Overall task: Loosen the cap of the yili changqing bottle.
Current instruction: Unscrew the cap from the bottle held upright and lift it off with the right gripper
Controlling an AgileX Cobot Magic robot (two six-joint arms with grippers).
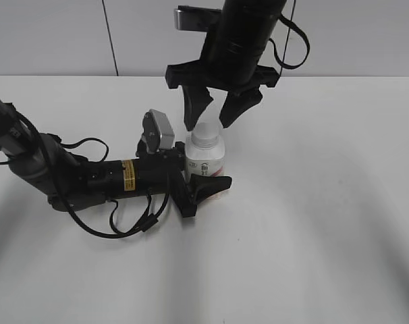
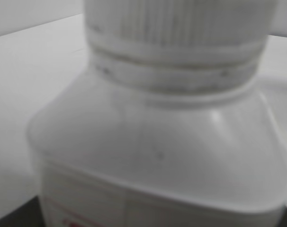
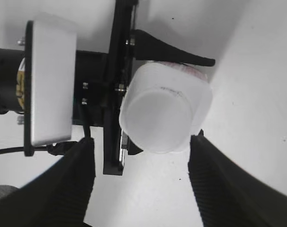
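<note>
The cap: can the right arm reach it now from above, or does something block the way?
Probably yes. The right pincer hangs open just above the cap, fingers either side, nothing between. The left pincer grips the bottle lower down.

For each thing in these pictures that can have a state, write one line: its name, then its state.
Bottle: upright on the table, held at the body by the left hand.
Cap: on the neck, not gripped.
Left hand: low and level, closed on the bottle.
Right hand: open, pointing down, fingers either side of the cap and clear of it.
</note>
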